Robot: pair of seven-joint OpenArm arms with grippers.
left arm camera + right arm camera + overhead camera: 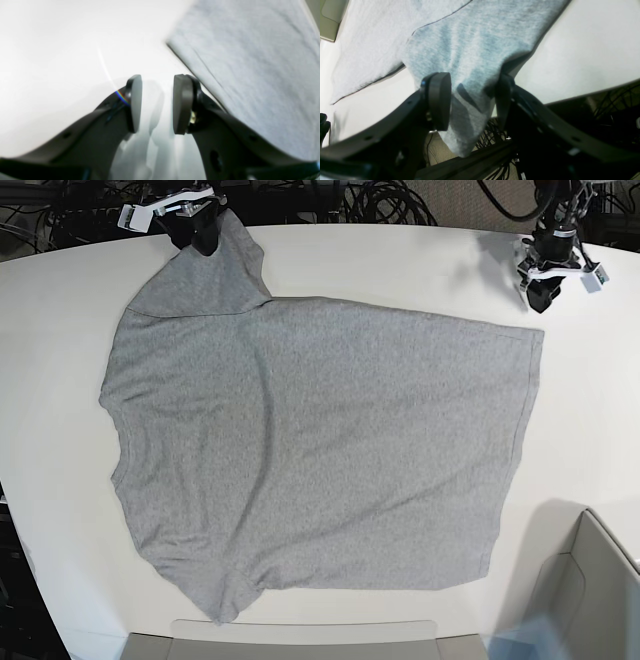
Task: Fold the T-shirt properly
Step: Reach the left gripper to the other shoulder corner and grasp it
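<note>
The heather-grey T-shirt (320, 450) lies spread flat on the white table (400, 260), plain side up, with its hem toward the right. Its far sleeve (215, 275) reaches the table's back edge. My right gripper (205, 235) stands there with its jaws part open, and the sleeve tip (470, 50) droops below them over the edge. In its wrist view this gripper (472, 100) hovers above the cloth without pinching it. My left gripper (543, 298) is open just beyond the shirt's far hem corner. Its wrist view shows bare table between its (157, 105) pads, with the shirt edge (250, 62) to the right.
A grey bin (590, 580) stands at the near right corner, and a flat grey tray edge (300, 640) runs along the near side. Dark cables (380, 200) hang behind the table's back edge, and they (492, 137) also show below the sleeve.
</note>
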